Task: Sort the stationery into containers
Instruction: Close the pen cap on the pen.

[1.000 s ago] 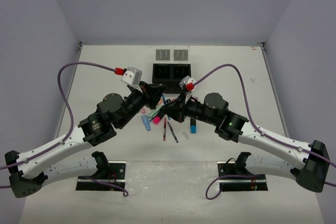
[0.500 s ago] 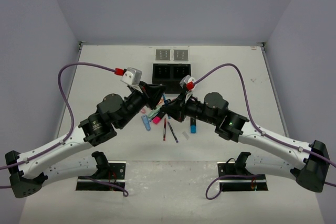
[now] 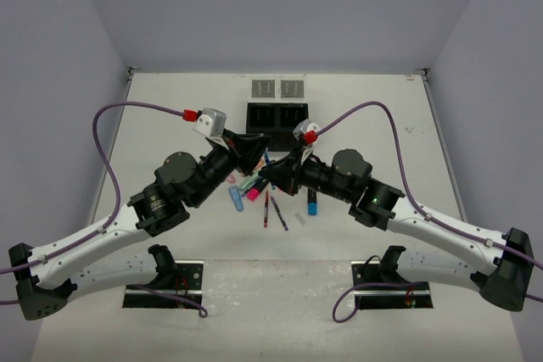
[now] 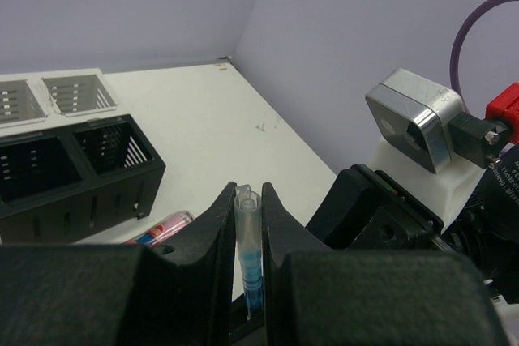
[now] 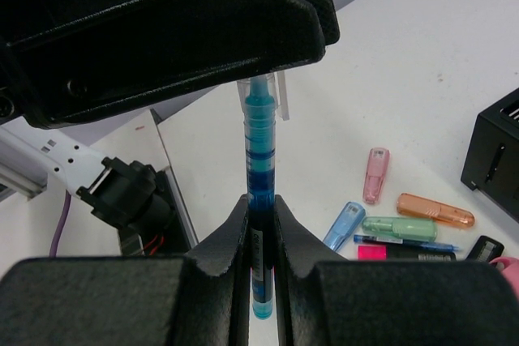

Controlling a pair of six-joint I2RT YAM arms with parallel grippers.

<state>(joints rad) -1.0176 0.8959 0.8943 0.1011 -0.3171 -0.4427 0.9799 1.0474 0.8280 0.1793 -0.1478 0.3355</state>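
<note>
Both arms reach inward, wrists meeting above the table (image 3: 170, 116), near the black box (image 3: 277, 116). Right tool (image 5: 259, 204) clamps the blue pen (image 5: 259, 135) barrel. Left tool (image 4: 247, 194) pinches its clear cap (image 4: 246, 232). In the top view the tools partly hide the pen.

links white (image 3: 85, 239) | joints black (image 3: 165, 192) | cables purple (image 3: 140, 103) | connectors red (image 3: 191, 114) | fingers black (image 4: 215, 228) | wrist cameras silver (image 3: 210, 120)

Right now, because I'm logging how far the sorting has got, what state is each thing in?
Blue pen, in the air, clamped at both ends.
Left gripper, shut on the blue pen's capped end.
Right gripper, shut on the blue pen's barrel.
Black box, both compartments look empty.
Grey trays, empty.
Orange highlighter, lying loose, unsorted.
</note>
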